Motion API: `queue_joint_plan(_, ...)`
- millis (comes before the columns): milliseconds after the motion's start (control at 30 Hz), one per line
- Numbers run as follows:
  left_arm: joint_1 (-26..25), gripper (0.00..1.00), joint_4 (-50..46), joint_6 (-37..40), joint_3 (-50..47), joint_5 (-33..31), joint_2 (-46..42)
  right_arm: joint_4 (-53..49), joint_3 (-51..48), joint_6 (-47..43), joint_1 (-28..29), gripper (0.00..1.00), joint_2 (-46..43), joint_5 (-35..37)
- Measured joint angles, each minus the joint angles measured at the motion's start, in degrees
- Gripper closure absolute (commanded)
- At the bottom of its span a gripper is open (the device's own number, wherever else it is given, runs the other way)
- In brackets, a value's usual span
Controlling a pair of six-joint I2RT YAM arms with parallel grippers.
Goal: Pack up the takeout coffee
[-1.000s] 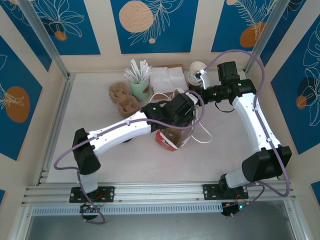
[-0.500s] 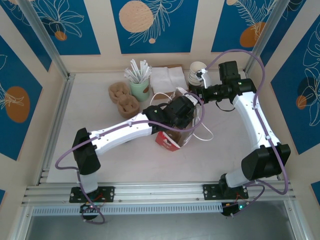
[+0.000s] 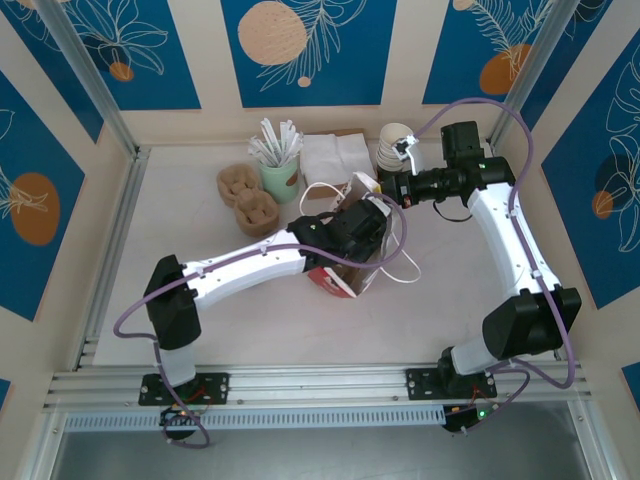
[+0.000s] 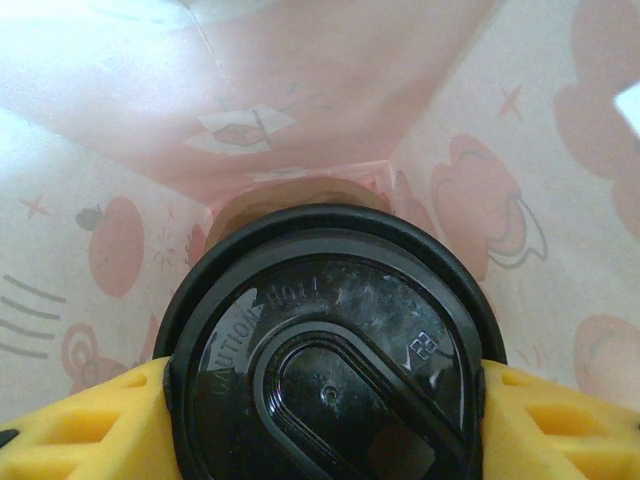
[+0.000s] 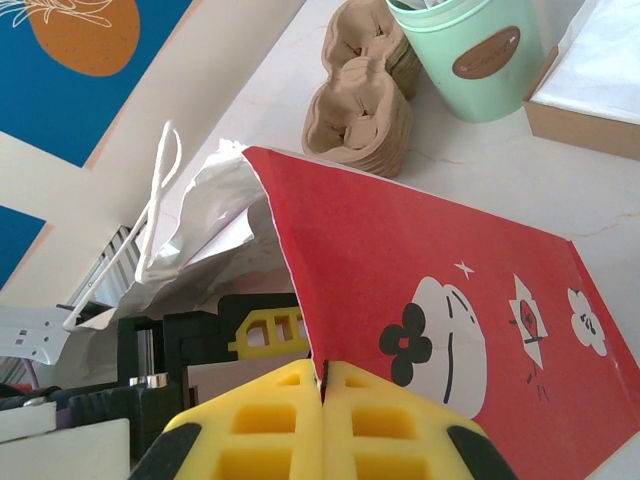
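Your left gripper (image 4: 325, 415), jaws half-spread around the coffee (image 4: 330, 310), holds it inside the bag (image 4: 480, 150), lid toward the wrist and cup axis aimed at the floor seam dead ahead. Your right gripper (image 5: 322, 395) pinches the bag's rim, fingers closed.

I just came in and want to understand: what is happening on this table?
The left gripper holds the takeout coffee, with its fingers on either side of the black lid, down inside the red paper bag. The right gripper is shut on the bag's upper edge and holds the mouth open. The cup is not yet released.
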Motion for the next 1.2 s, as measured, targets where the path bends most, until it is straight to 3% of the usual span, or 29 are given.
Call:
queue_joint_plan(467, 0.55, 0.42, 10.16, 3.21, -6.21, -1.05, -0.59, 0.2, -0.02, 0.28, -0.39, 0.97, 2.25, -2.21)
queue_joint_plan(1200, 0.96, 0.42, 11.3, 2.73, -7.34, -2.54, -0.96, 1.33, -0.79, 0.72, -0.42, 0.96, 2.25, -4.02)
